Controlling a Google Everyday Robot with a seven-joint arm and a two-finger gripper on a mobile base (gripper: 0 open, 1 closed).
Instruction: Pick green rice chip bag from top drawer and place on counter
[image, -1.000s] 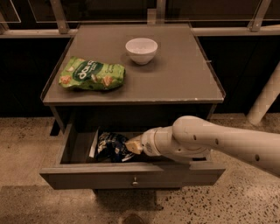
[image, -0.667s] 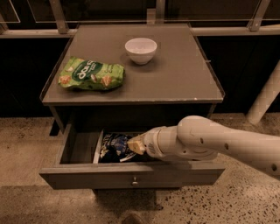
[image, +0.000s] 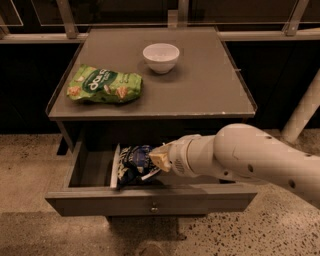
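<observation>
The green rice chip bag (image: 131, 162) no longer lies flat on the floor of the top drawer (image: 95, 202). It is now tipped up on edge, with its silvery white border standing nearly upright at the left, and my end effector (image: 156, 159) is pressed into its right side. A foil bag does not stand like that on its own, so I judge that my end effector is clamped on the bag's right edge (the contact itself is partly hidden by crumpled foil).

A second ago the bag was lower in the drawer, with my tip already closed on its edge. Since then the bag has risen and turned toward me, while my arm has moved upward, reaching in from the right across the drawer's opening. The drawer stays pulled out, its knob (image: 154, 205) facing front.

For the task, the pick looks achieved but the lift is only begun, since the bag is still inside the drawer, below the front edge of the counter surface (image: 200, 85). Up there, the bright green snack bag (image: 104, 86) and the white bowl (image: 161, 56) sit unmoved, and the right half is bare for the placing.
</observation>
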